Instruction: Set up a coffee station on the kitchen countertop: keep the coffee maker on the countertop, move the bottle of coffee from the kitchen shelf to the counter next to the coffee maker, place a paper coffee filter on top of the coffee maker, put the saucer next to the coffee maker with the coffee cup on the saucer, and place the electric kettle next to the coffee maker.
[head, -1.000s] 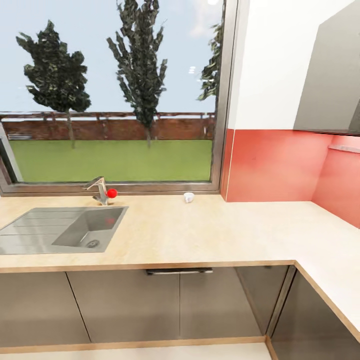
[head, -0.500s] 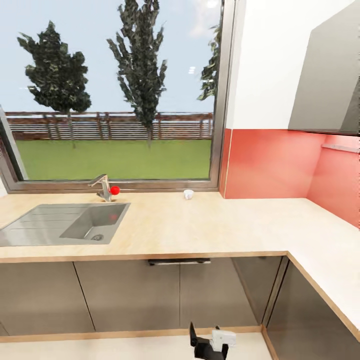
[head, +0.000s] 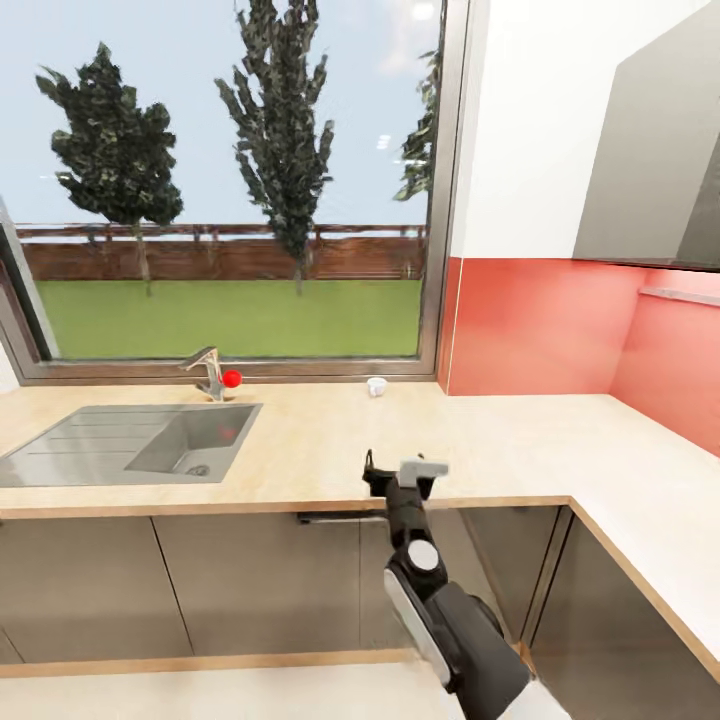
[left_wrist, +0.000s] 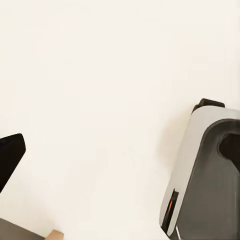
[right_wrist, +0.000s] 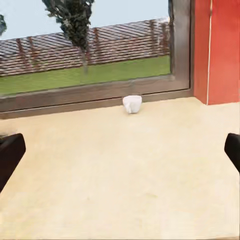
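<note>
The coffee cup (head: 376, 387) is a tiny white cup standing alone at the back of the kitchen countertop (head: 320, 450), just under the window sill. My right gripper (head: 398, 472) is raised in front of the counter's front edge, open and empty, pointing toward the cup. In the right wrist view the coffee cup (right_wrist: 132, 103) sits far ahead across the bare countertop (right_wrist: 130, 170), and the right gripper (right_wrist: 120, 152) has its black fingertips spread to both sides. In the left wrist view my left gripper (left_wrist: 120, 160) faces a pale floor, with one black fingertip (left_wrist: 9, 160) at the side.
A steel sink (head: 190, 445) with a red-knobbed tap (head: 210, 375) lies at the left. A red backsplash (head: 540, 330) and a grey wall cabinet (head: 660, 170) stand at the right, where the worktop turns a corner (head: 650, 500). Dark grey cabinet fronts (head: 250, 580) run below.
My right arm has risen from the bottom of the head view, and its gripper now stands at counter height. The head view has shifted slightly.
</note>
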